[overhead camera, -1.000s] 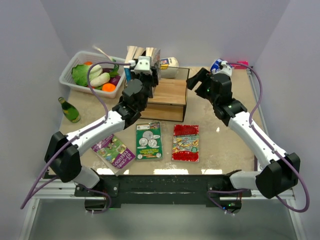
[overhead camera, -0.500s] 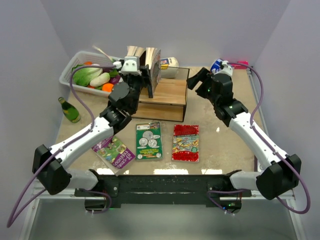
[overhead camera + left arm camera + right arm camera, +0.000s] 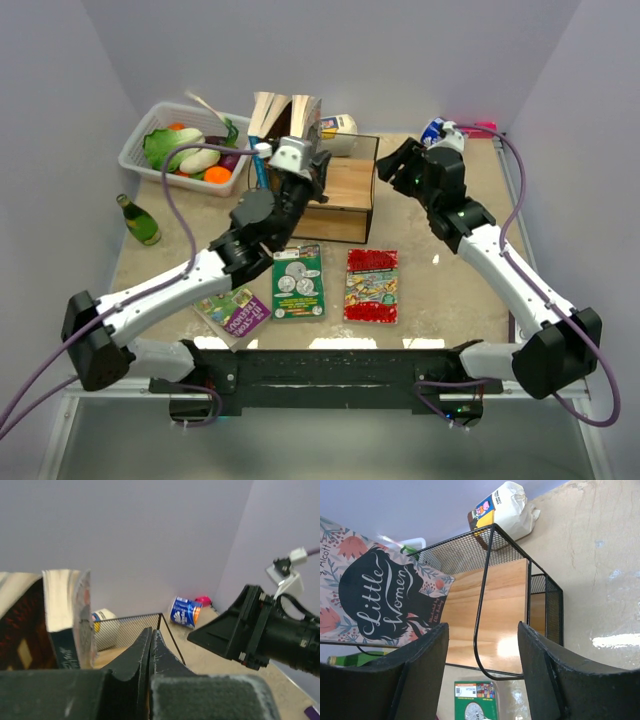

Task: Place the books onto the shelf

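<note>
Fingers (image 3: pixel 162 652) of my left gripper (image 3: pixel 151 632) are pressed together, with nothing between them. Just to their left the upright books (image 3: pixel 65 612) stand on the shelf (image 3: pixel 127 627), cream page edges showing. The shelf's wire rim runs past my tips.

On my right gripper (image 3: pixel 482 627) the fingers stand apart and empty. The shelf's wooden board lies between and beyond them, and a Little Women book (image 3: pixel 390 597) is off their left side.

Back toward my bases a green book (image 3: pixel 298 282), a red book (image 3: pixel 371 285) and a purple-and-green book (image 3: pixel 232 303) lie flat.

The standing book (image 3: pixel 385 600) bears "Little Women" in white script on the dark oval of its flowered cover, with "Alcott" along the cover's edge; print elsewhere is too small to read.
</note>
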